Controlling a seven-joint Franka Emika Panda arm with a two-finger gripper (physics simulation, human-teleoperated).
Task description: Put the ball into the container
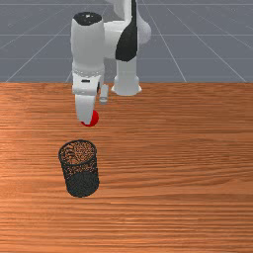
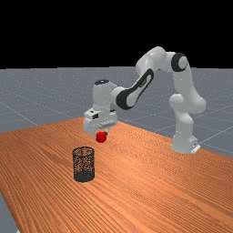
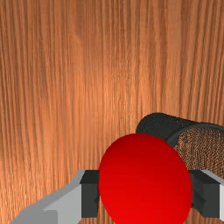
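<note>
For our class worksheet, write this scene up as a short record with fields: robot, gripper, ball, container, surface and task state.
Robot: white and grey arm
Gripper: shut on the ball, one finger on each side
Ball: red, round, held above the table
Container: dark mesh cylinder, upright, open at the top
Surface: orange-brown wooden table
Ball's place: to the far view's right of the container, higher than its rim
Task state: ball not yet in the container

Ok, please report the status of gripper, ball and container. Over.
Gripper shut on red ball. Ball held above table, not yet over container. Container upright on table. No obstacle seen between them.
</note>
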